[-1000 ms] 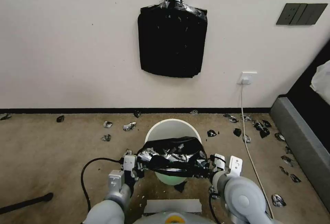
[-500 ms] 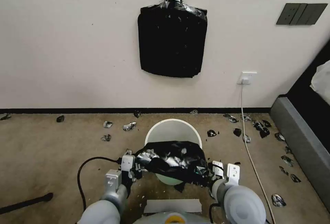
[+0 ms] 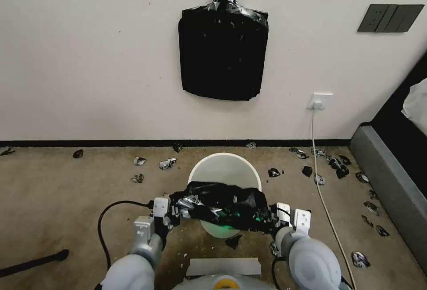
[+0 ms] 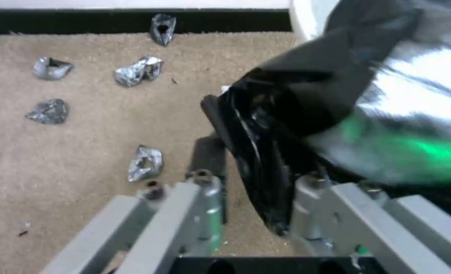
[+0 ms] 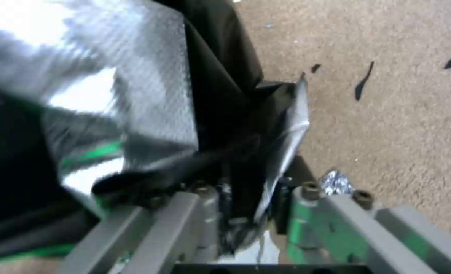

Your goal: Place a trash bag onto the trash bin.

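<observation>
Bin (image 3: pixel 223 171) front behind stretched bag (image 3: pixel 221 203)

A plain off-white wall (image 3: pixel 89 58) fills the upper half of the head view, ending in a dark baseboard (image 3: pixel 111 143). At twelve o'clock a flat black stack of bags (image 3: pixel 222 52) hangs from silvery tape. At two o'clock sits a dark switch panel (image 3: pixel 390 18); lower, a white outlet (image 3: pixel 321 101) feeds a pale cable (image 3: pixel 321 192) down over the tan carpet (image 3: pixel 53 201). Small black scraps (image 3: pixel 338 165) litter the carpet. A grey furniture edge (image 3: pixel 391 192) runs along at four o'clock.
</observation>
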Tool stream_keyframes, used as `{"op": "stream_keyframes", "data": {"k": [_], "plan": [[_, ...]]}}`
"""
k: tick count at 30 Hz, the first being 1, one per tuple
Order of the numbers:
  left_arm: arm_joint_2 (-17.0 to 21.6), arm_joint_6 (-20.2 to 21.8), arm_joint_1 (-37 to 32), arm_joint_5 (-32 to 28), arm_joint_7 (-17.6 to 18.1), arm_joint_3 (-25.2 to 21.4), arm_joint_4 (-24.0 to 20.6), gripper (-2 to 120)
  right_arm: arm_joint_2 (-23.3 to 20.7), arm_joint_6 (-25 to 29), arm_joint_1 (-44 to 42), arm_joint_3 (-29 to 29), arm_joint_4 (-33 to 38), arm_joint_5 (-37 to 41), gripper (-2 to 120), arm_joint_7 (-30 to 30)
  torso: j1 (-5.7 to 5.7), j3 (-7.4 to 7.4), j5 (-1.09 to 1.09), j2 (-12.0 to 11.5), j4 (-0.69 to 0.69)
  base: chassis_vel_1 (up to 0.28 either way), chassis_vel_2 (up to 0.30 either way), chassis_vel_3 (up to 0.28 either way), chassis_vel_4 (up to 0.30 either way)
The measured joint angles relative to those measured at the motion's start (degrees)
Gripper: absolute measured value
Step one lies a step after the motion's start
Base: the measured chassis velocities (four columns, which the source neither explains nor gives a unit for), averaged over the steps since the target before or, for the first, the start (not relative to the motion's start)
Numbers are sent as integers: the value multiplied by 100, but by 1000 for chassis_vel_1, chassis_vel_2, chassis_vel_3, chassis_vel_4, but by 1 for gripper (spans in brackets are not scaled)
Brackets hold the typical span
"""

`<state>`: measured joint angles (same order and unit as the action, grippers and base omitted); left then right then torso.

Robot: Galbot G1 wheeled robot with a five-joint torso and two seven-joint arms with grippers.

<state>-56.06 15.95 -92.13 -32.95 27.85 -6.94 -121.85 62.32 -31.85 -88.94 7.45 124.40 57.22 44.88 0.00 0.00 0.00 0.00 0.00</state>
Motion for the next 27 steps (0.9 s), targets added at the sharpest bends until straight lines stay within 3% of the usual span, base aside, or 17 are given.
{"op": "stream_keyframes", "data": {"k": [2,6,12,14,20,25,27], "plan": [[-17,32,-95,138,-1,-28,-89,33,-59,10,-278,15,212,-217,34,-82,0,0,0,0,0,0,0,0,0],[-13,61,-196,250,-29,-57,-176,45,-102,44,-491,26,336,-471,45,-165,0,0,0,0,0,0,0,0,0],[66,-84,-571,893,-366,-271,-314,67,-118,84,-795,103,607,-791,70,-238,0,0,-1,0,-1,0,0,0,0],[77,-174,-691,1010,-477,-346,-346,74,-123,109,-839,111,643,-869,74,-271,0,0,0,0,0,0,0,0,0],[117,-910,-1207,1787,-1241,-764,-348,97,-217,249,-1142,142,980,-1169,97,-501,0,0,0,0,0,0,0,0,0],[162,-1485,-1424,2119,-1701,-1046,-258,100,-295,273,-1341,168,1252,-1332,100,-623,0,0,-1,0,0,0,0,0,0],[151,-1955,-1570,2263,-1989,-1265,-224,100,-348,314,-1439,298,1418,-1465,100,-795,0,-1,0,0,-1,0,0,0,0]]}}
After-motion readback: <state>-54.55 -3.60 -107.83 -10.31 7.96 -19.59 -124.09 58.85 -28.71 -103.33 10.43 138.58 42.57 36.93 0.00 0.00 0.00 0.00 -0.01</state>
